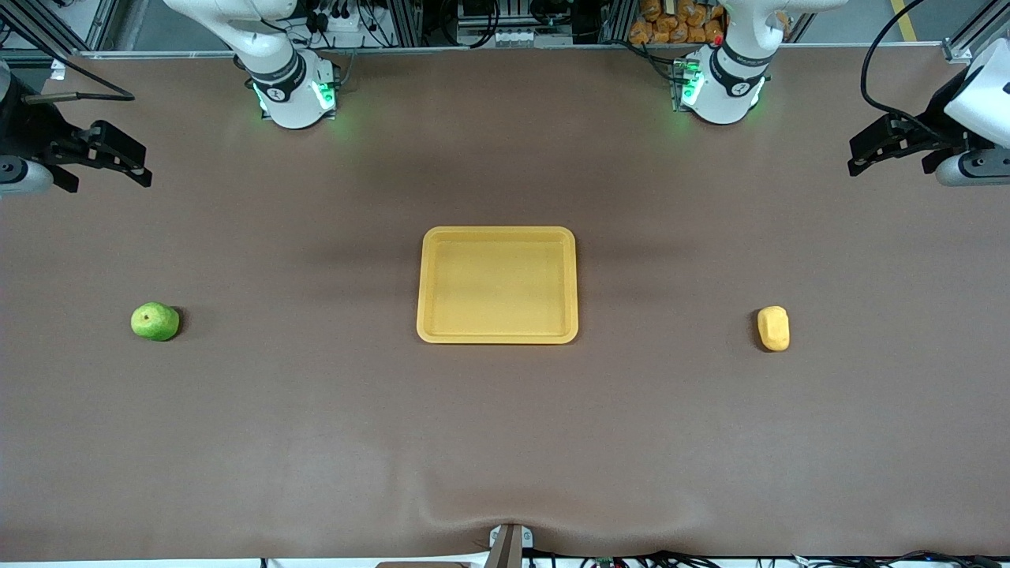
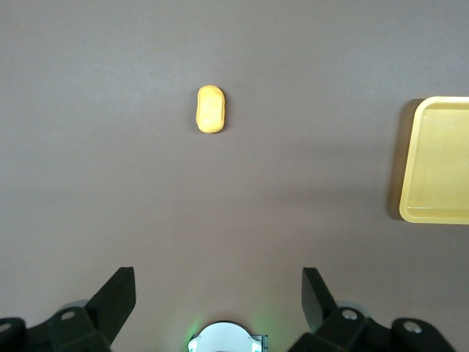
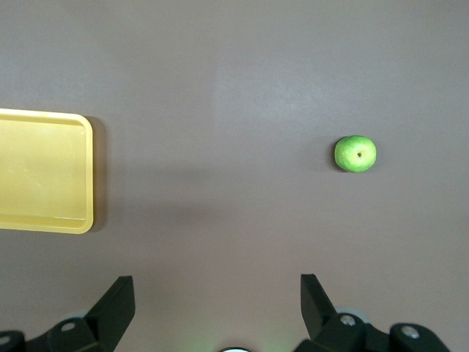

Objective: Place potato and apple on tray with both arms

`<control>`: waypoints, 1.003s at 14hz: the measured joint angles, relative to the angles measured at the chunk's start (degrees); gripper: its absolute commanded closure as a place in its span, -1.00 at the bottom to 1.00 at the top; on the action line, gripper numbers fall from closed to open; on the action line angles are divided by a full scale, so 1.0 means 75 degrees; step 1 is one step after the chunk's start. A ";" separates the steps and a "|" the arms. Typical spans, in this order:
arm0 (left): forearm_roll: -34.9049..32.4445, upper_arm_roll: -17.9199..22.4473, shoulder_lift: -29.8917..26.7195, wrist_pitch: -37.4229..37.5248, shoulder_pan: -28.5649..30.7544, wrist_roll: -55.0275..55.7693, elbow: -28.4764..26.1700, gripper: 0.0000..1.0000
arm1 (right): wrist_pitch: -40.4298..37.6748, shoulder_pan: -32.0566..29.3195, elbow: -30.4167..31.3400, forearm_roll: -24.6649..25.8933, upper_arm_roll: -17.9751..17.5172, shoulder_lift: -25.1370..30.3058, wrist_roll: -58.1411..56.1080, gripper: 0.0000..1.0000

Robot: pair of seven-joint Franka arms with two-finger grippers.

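The yellow tray (image 1: 497, 232) lies empty in the middle of the table. The green apple (image 1: 155, 321) sits toward the right arm's end, the yellow-orange potato (image 1: 773, 327) toward the left arm's end, both about level with the tray's nearer edge. My right gripper (image 1: 144, 167) hangs open and empty over the table's right-arm end, above and apart from the apple. My left gripper (image 1: 856, 158) hangs open and empty over the left-arm end, apart from the potato. The left wrist view shows my open left gripper (image 2: 218, 282), the potato (image 2: 210, 109) and the tray's edge (image 2: 407, 161). The right wrist view shows my open right gripper (image 3: 218, 290), the apple (image 3: 355, 153) and the tray's edge (image 3: 88, 176).
The brown table cover (image 1: 505, 426) is bare around the three things. The arm bases (image 1: 296, 95) stand along the edge farthest from the front camera. A small mount (image 1: 509, 544) sits at the nearest edge.
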State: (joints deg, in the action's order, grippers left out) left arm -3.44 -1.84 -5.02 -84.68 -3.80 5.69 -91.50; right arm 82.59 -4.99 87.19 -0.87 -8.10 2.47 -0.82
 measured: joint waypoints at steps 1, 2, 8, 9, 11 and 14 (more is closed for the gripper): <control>0.0031 0.0000 0.0000 0.0008 0.0000 0.0000 0.0000 -1.00 | 0.0000 0.0000 0.0000 0.0000 0.0000 0.0000 0.0000 -1.00; 0.0102 0.0000 0.0000 0.0011 0.0000 0.0000 0.0001 -1.00 | 0.0000 0.0000 0.0000 0.0000 0.0001 0.0000 0.0000 -1.00; 0.0136 0.0004 0.0000 0.0015 0.0047 0.0000 0.0023 -1.00 | 0.0000 -0.0007 0.0002 0.0003 0.0024 -0.0012 0.0000 -1.00; 0.0136 0.0018 0.0000 0.0015 0.0052 0.0000 0.0046 -1.00 | 0.0000 -0.0010 0.0003 0.0003 0.0038 -0.0019 0.0000 -1.00; 0.0136 0.0077 0.0000 0.0015 0.0055 0.0000 0.0059 -1.00 | 0.0001 -0.0036 0.0007 0.0003 0.0060 -0.0054 0.0000 -1.00; 0.0137 0.0102 0.0023 0.0047 0.0152 -0.0007 0.0047 -1.00 | 0.0003 -0.0135 0.0017 0.0024 0.0085 -0.0155 0.0001 -1.00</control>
State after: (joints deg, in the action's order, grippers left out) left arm -2.41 -1.07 -4.85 -84.33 -2.65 5.64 -91.15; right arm 82.61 -6.00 87.31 -0.69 -7.46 1.31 -0.81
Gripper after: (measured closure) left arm 0.000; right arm 0.000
